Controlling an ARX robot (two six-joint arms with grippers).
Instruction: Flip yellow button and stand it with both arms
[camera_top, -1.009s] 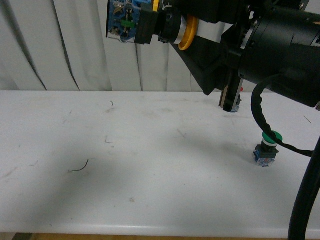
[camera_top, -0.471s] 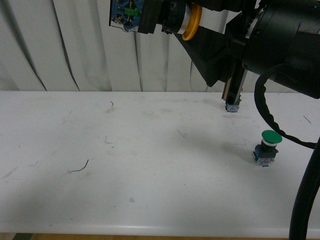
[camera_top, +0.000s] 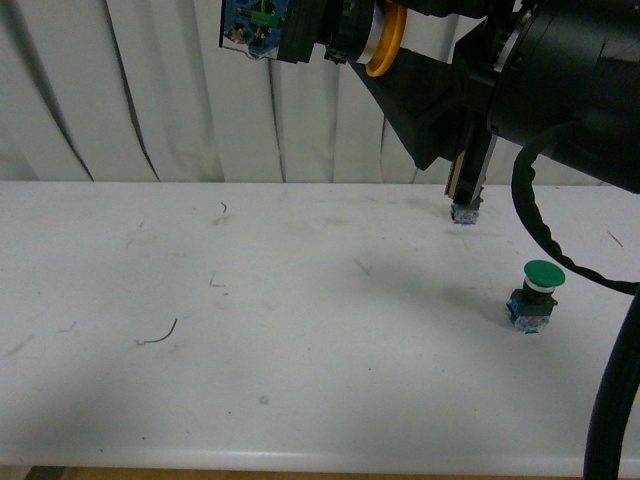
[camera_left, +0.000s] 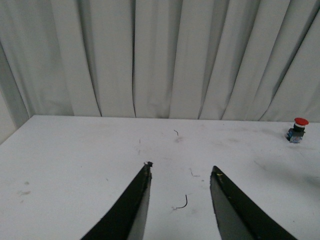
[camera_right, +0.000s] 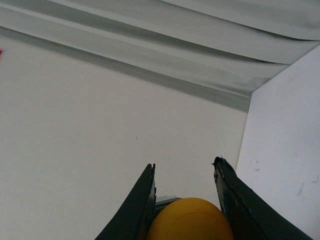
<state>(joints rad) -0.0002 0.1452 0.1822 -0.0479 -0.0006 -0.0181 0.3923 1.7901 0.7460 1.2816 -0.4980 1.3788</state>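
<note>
The yellow button (camera_top: 310, 30) hangs high above the table at the top of the front view. It lies sideways, with its blue contact block (camera_top: 252, 24) to the left and its yellow cap (camera_top: 388, 40) to the right. My right gripper (camera_right: 184, 167) is shut on it, and the cap (camera_right: 190, 220) fills the gap between the two black fingers. The bulky right arm (camera_top: 570, 90) fills the upper right of the front view. My left gripper (camera_left: 181, 170) stands open over the white table (camera_left: 75, 150) with nothing between its fingers. It does not show in the front view.
A green-capped button (camera_top: 535, 295) stands on the table (camera_top: 300, 300) at the right. A red-capped button (camera_left: 298, 129) stands near the back edge, half hidden by the right arm in the front view. A thin wire scrap (camera_top: 160, 335) lies at the left. Grey curtains (camera_top: 150, 90) hang behind.
The right gripper has lifted the yellow button a little higher and to the right. The green-capped button is now uncovered by the cable.
</note>
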